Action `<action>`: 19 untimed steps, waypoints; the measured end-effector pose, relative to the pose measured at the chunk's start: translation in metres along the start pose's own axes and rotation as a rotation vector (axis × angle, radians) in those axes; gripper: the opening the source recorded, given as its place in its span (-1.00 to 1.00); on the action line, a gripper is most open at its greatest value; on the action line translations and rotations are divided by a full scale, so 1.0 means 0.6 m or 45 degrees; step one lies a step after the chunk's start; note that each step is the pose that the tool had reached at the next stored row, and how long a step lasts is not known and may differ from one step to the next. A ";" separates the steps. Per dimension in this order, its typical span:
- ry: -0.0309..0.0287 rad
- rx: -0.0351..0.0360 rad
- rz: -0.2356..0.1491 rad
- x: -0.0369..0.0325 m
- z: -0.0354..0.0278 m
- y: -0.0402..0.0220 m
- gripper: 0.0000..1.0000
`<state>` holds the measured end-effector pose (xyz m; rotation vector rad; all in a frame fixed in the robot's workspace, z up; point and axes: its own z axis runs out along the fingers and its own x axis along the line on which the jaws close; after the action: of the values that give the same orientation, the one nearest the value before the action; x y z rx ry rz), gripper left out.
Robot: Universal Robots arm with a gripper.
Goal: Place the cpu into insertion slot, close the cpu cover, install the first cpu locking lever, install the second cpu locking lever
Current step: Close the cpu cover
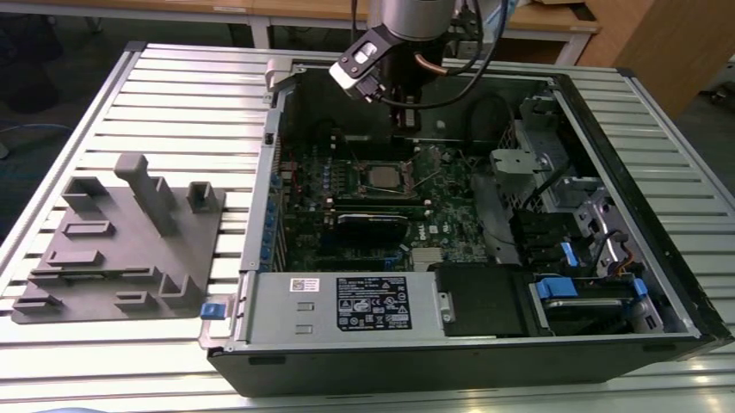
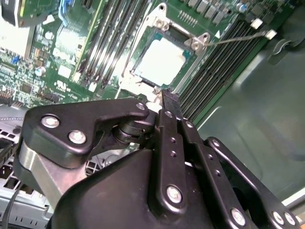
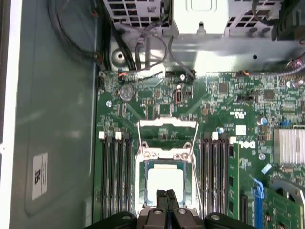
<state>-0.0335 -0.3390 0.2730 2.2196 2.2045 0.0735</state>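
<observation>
Looks past placement: hovers with the gripper point(image 3: 166, 194) pinched narrow and empty near the cpu point(image 1: 380, 176), seated in the insertion slot point(image 3: 167, 155) near the exterior view's centre, with the cpu cover point(image 3: 141, 186) still open and a thin locking lever point(image 2: 238, 37) sticking out unlatched.

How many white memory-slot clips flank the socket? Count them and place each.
4, in the first wrist view: two white clips on one side of the socket, two on the other. The gripper may hide more.
</observation>
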 end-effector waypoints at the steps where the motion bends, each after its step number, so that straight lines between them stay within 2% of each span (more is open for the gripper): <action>1: 0.0001 0.0000 0.000 0.000 0.000 0.002 -0.79; 19: 0.0001 0.0000 0.000 0.000 0.001 0.012 -0.79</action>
<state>-0.0266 -0.3390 0.2729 2.2195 2.2047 0.0736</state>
